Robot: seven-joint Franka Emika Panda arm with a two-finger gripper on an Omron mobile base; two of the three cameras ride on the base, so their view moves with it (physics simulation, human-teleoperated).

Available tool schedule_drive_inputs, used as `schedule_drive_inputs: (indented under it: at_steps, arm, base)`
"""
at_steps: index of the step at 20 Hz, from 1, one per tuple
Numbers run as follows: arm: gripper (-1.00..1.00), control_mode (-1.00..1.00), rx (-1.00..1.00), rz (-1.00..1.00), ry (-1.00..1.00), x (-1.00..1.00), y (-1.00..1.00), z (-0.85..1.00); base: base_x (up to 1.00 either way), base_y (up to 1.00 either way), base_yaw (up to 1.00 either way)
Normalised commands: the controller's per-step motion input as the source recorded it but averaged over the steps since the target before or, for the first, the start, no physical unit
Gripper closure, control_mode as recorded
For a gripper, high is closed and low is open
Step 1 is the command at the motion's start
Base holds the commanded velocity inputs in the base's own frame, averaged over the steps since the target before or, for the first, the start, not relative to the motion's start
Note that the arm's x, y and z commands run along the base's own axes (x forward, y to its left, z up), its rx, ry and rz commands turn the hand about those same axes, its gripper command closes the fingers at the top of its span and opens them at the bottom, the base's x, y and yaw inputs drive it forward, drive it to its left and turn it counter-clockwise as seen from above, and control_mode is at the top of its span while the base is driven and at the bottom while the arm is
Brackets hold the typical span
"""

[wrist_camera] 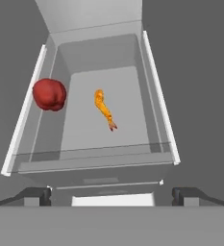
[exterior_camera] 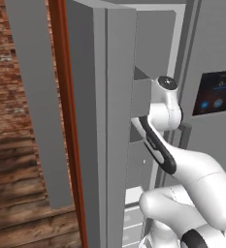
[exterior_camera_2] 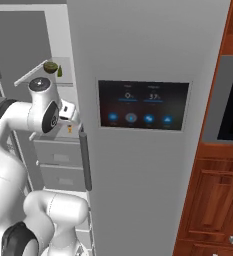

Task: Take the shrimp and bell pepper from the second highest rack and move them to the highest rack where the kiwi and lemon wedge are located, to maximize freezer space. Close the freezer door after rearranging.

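In the hand view I look down into the second highest rack (wrist_camera: 154, 103), a clear shelf with a grey drawer showing through it. The orange shrimp (wrist_camera: 104, 109) lies on the shelf near the middle. The red bell pepper (wrist_camera: 49, 94) rests near the shelf's left edge. My gripper (wrist_camera: 113, 197) hangs above the shelf's near edge, open, with nothing between its fingertips (wrist_camera: 36, 196). In the right base view the hand (exterior_camera_2: 67, 112) reaches into the freezer under the highest rack (exterior_camera_2: 35, 74), which carries the kiwi (exterior_camera_2: 50, 66) and a small dark wedge (exterior_camera_2: 60, 71). The freezer door (exterior_camera: 92, 121) stands open.
The fridge door with the black touch panel (exterior_camera_2: 143, 105) is close on the right of my hand, its bar handle (exterior_camera_2: 84, 157) beside the freezer opening. Grey drawers (exterior_camera_2: 58, 160) sit below the shelf. Wooden cabinets (exterior_camera_2: 213, 190) are at the far right, a brick wall (exterior_camera: 12, 72) at the left.
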Motion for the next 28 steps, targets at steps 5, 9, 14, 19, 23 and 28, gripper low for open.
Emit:
schedule_drive_inputs:
  at_steps: [5, 9, 14, 19, 23, 28]
  arm:
    - [-1.00, -1.00, -0.01, 0.00, 0.00, 0.09, 0.35, -0.24]
    - [-1.00, -1.00, -0.01, 0.00, 0.00, -0.01, 0.38, -0.15]
    - [-1.00, -1.00, 0.00, 0.00, 0.00, 0.28, 0.00, -0.01]
    - [-1.00, -1.00, -0.04, 0.00, 0.00, 0.40, 0.00, -0.16]
    - [-1.00, -1.00, -0.06, 0.00, 0.00, 0.28, 0.00, -0.30]
    - [-1.00, -1.00, -0.04, 0.00, 0.00, 0.23, 0.00, -0.26]
  base:
    - [0.00, 0.00, 0.00]
    - [0.00, 0.00, 0.00]
    - [0.00, 0.00, 0.00]
    - [0.00, 0.00, 0.00]
    - [0.00, 0.00, 0.00]
    - [0.00, 0.00, 0.00]
